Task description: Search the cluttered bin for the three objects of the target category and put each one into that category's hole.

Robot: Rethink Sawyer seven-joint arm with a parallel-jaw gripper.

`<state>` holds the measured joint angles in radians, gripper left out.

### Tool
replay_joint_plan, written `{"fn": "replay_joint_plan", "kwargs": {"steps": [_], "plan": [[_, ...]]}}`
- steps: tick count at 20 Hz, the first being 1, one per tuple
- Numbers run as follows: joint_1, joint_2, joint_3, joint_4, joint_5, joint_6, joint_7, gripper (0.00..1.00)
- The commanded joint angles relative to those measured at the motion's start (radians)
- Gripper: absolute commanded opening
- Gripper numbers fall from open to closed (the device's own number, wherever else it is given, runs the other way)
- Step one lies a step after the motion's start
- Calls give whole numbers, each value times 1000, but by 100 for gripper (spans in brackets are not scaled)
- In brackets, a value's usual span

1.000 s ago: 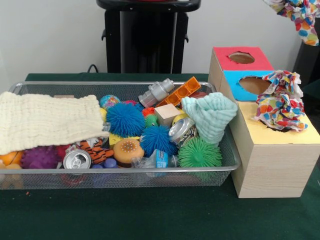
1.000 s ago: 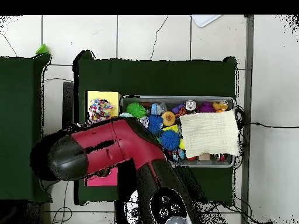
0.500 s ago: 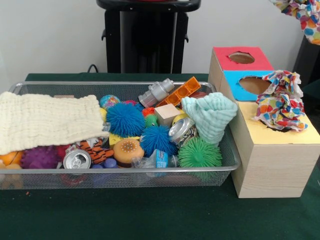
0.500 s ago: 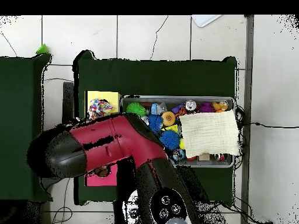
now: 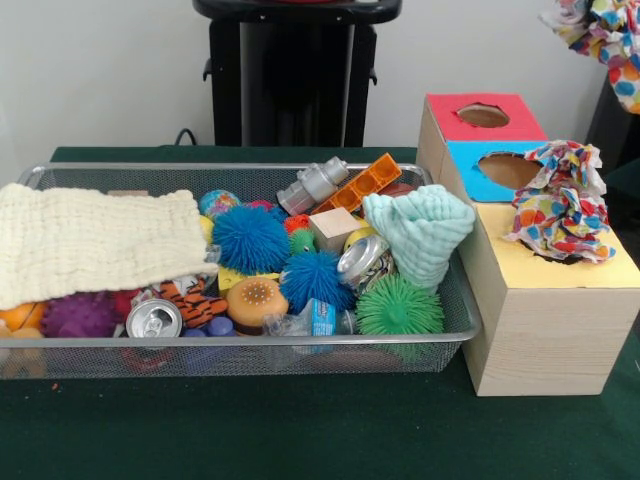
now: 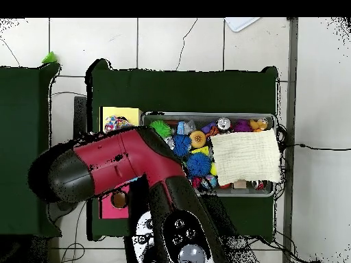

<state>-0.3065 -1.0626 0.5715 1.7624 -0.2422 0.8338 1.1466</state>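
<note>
A patterned confetti cloth [image 5: 603, 32] hangs in the air at the top right corner of the front view, above the sorting box [image 5: 545, 330]. It is carried by my gripper, which is itself cut off by the picture's edge. In the overhead view my red arm [image 6: 116, 168] lies over the box and hides the gripper. A second patterned cloth [image 5: 562, 200] [image 6: 115, 124] sits bunched in the hole of the box's yellow section. In the wire bin [image 5: 250, 172] lie a cream cloth [image 5: 95, 240] [image 6: 245, 156] and a mint cloth [image 5: 420, 232].
The box also has a red section with a hole [image 5: 483, 115] and a blue one [image 5: 508, 170]. The bin holds spiky balls, cans, a tiger toy, a wooden block and an orange brick. The black pedestal [image 5: 295, 70] stands behind the bin.
The hanging cloth has shifted slightly right and sags lower at the corner. In the overhead view the arm has swung toward the box's yellow section, and the red section's hole now shows.
</note>
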Motion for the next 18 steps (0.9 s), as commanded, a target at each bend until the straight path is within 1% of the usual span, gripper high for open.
{"fn": "replay_joint_plan", "kwargs": {"steps": [1, 3, 12, 15, 18], "plan": [[7, 111, -85, -53, -87, -77, 168, 0], [-7, 113, -85, -35, -83, -99, 152, 0], [-9, 138, -91, -34, -88, -133, 115, 0], [-9, 140, -105, -29, -95, -146, 120, 0], [-7, 150, -105, -30, -87, -148, 125, 0]]}}
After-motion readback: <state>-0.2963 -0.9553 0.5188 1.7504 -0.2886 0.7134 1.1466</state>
